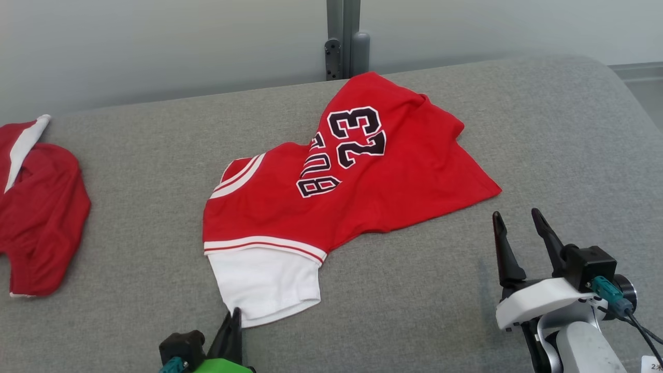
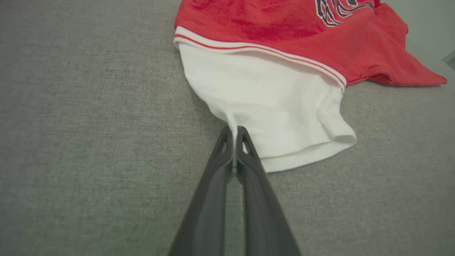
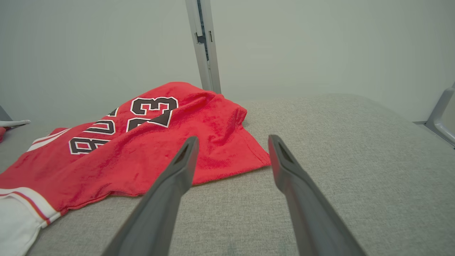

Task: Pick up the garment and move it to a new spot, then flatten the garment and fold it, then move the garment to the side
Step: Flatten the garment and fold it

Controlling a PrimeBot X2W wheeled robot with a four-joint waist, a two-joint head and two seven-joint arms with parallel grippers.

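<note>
The jersey (image 1: 362, 181) lies rumpled and askew in the middle of the grey surface (image 1: 129, 155), number up, with its white sleeve (image 1: 267, 282) nearest the robot. The left gripper (image 2: 234, 133) is clamped on a thin pinch of the sleeve's edge. The right gripper (image 1: 517, 215) is spread and empty, just off the red hem corner. Such a small bite could slip, so a slow lift seems wise, with the right taking the hem before the cloth is carried. Another red garment (image 1: 41, 217) lies well apart at the left, and a post (image 1: 343, 36) stands behind. The new spot should keep off both.
</note>
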